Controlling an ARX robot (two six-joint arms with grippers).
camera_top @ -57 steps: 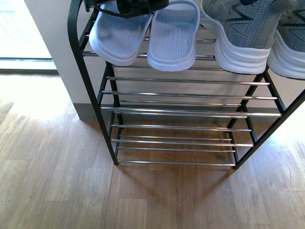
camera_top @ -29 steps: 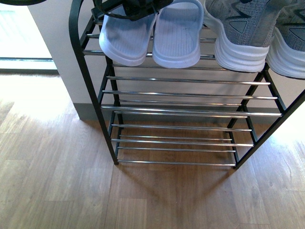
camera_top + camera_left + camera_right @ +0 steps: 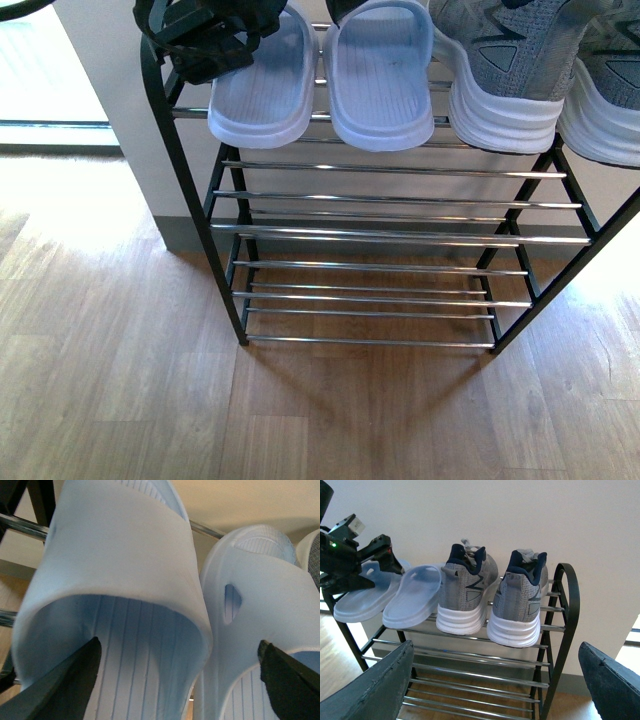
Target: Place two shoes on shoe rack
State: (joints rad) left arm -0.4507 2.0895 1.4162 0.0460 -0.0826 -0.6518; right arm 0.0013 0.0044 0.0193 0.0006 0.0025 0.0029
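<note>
**Both pairs on the top shelf**

My left gripper (image 3: 177,672) is spread wide across the neighbouring edges of the two pale blue rubber slide sandals (image 3: 262,85), holding nothing. My right gripper (image 3: 497,680) is open, well back. Grey knit sneakers (image 3: 467,597) sit right of the sandals on the black-framed chrome-bar shoe rack (image 3: 400,235)

The black left gripper (image 3: 205,35) is high at the far left of the scene, and the front view shows only its dark body. In the left wrist view its two black fingers (image 3: 60,685) stand wide apart, with nothing pressed between them. The right gripper (image 3: 492,677) is not visible in the front view; its own wrist view shows two dark grey fingers (image 3: 370,690) spread wide and empty.
</note>
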